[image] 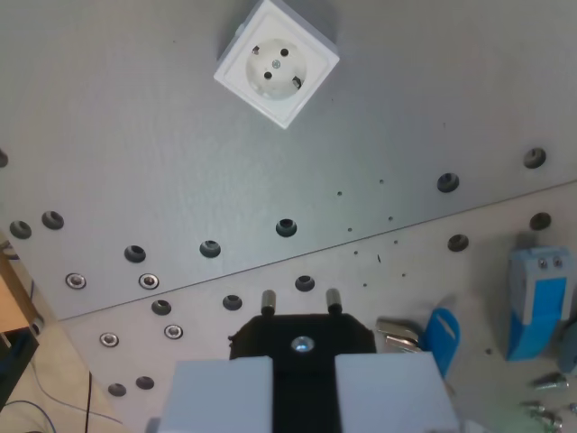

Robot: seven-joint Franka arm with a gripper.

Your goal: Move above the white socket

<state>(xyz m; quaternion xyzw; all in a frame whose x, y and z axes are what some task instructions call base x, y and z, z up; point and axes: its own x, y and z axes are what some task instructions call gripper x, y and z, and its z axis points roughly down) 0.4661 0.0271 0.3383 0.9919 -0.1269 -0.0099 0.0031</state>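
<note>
The white socket (pixel 277 61) is a square box with a round two-hole face. It sits on the grey metal plate (pixel 135 135) at the top middle of the wrist view, turned diagonally. My gripper (pixel 304 361) is at the bottom middle, well below the socket in the picture. Its two pale fingers (pixel 221 392) are shut on a black plug (pixel 302 332), whose two metal pins (pixel 268 299) point toward the socket. The plug's lower part is hidden between the fingers.
The plate carries rows of round holes (pixel 286 226) and screws (pixel 149 281). A blue block (pixel 537 302), a blue tab (pixel 442 336) with a metal clip (pixel 397 332) and loose metal parts (pixel 545 397) lie at the right. The plate's edge, wood and cables show at the lower left (pixel 18 343).
</note>
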